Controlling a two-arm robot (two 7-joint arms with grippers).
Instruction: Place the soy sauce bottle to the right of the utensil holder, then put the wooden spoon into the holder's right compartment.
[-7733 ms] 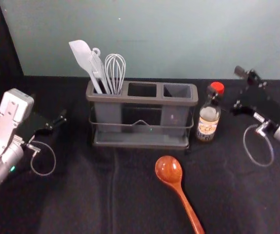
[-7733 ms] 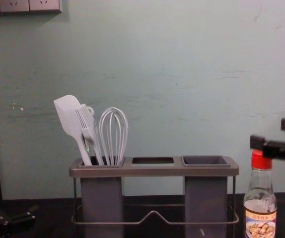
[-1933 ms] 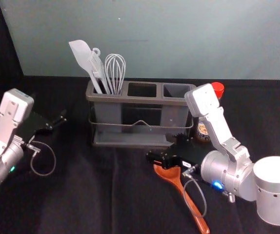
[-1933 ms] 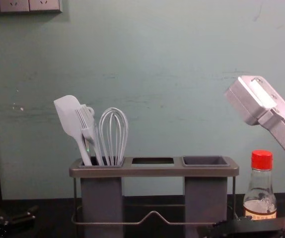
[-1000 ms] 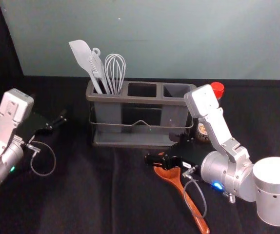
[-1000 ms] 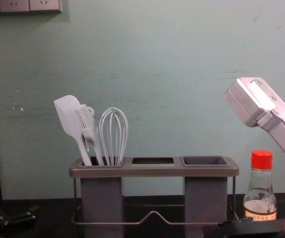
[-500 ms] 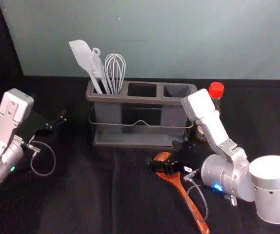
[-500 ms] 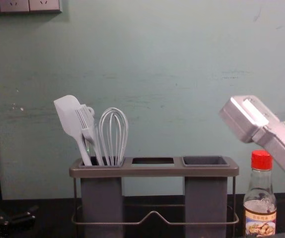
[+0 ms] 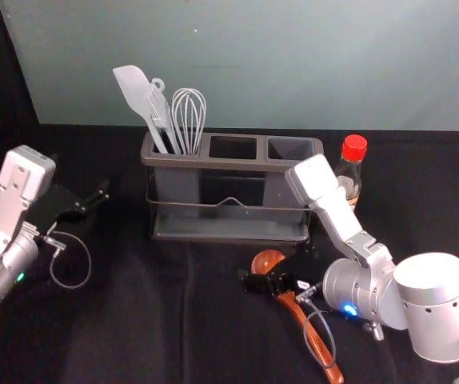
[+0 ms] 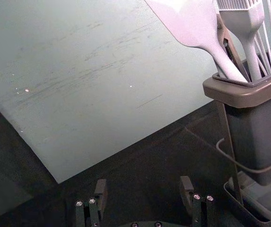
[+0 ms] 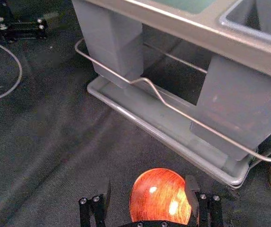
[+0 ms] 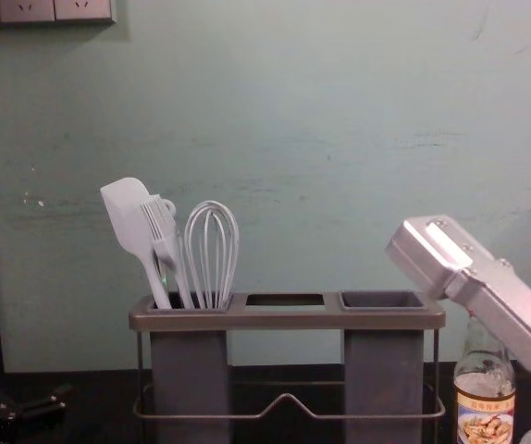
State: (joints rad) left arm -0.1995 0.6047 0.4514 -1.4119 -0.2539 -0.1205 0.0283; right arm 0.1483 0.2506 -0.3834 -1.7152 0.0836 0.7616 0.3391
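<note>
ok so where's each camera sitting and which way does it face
Head view: on the head, facing forward and down; left arm and right arm show.
Left wrist view: on that wrist, facing the wall; open left gripper shows.
Right wrist view: on that wrist, facing the wooden spoon; open right gripper around its bowl.
Chest view: on the chest, facing forward; right arm enters from the right.
Head and chest share the soy sauce bottle.

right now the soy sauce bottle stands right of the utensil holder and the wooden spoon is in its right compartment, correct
Not the spoon's place: the head view shows the wooden spoon lying on the dark cloth in front of the utensil holder, the right gripper at its bowl. The soy sauce bottle does stand to the holder's right.
</note>
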